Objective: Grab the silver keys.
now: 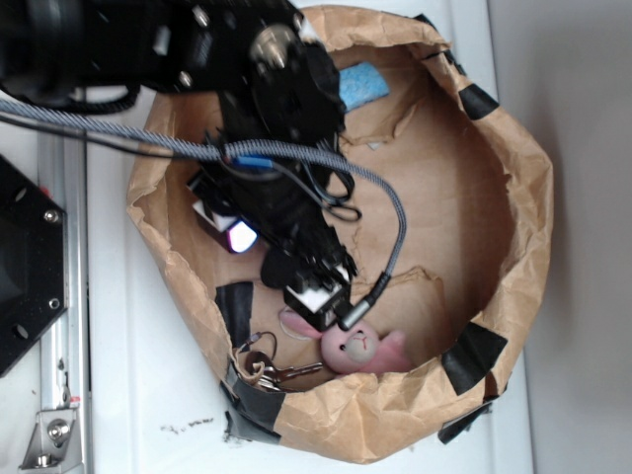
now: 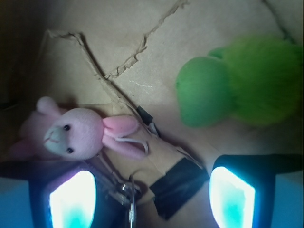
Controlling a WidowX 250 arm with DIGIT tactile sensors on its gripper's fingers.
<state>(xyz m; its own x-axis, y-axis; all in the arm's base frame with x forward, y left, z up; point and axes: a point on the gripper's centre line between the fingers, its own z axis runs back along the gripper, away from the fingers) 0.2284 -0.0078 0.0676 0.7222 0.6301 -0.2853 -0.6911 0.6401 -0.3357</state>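
Note:
The silver keys lie on their rings at the near edge of the brown paper basin, just left of the pink plush bunny. In the wrist view the silver keys sit low in the frame, close to my left finger and below the bunny. My gripper hovers above and slightly right of the keys, next to the bunny. The gripper is open and nothing is held; its right finger is far from the keys.
A green fuzzy toy lies on the paper floor to the upper right. A black tape patch sits between the fingers. A blue sponge rests at the basin's far side. Crumpled paper walls rise just in front of the keys.

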